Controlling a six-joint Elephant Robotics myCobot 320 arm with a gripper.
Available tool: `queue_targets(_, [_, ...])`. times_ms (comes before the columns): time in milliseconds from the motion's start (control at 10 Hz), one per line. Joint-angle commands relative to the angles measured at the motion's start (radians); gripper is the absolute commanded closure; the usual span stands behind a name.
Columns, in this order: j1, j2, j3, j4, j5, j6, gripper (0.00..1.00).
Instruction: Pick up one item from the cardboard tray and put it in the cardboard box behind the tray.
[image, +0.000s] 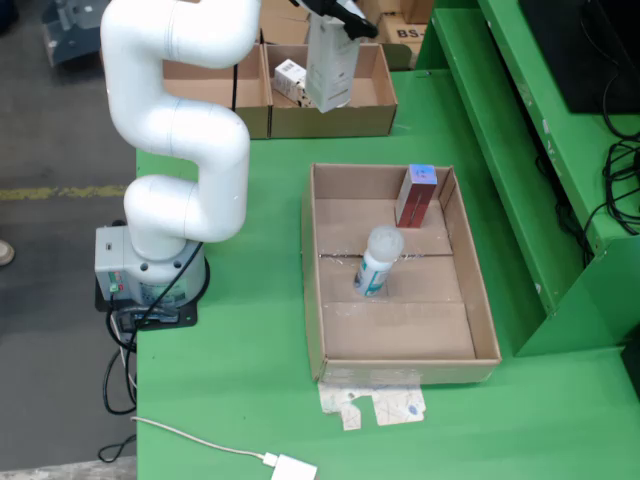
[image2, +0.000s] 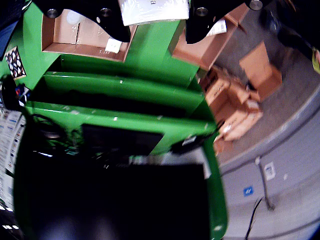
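One white carton (image: 328, 70) clamped between fingers (image2: 112, 22), hanging over box (image: 380, 110); tilted release could catch the wall.

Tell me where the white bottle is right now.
In the view from above, the white bottle stands near the middle of the cardboard tray, just in front of the red box at the tray's back right.

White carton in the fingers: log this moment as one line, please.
gripper: shut on white carton | position: above cardboard box | box contents: small white box | cardboard tray: bottle, red box
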Motion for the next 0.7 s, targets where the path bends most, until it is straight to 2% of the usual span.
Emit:
queue_targets(0, [0.597,-0.053,0.017,-0.336,0.014,-0.012,1.0])
queue_targets(600, [0.686,-0.095,0.017,-0.349,0.04,0.001,1.0])
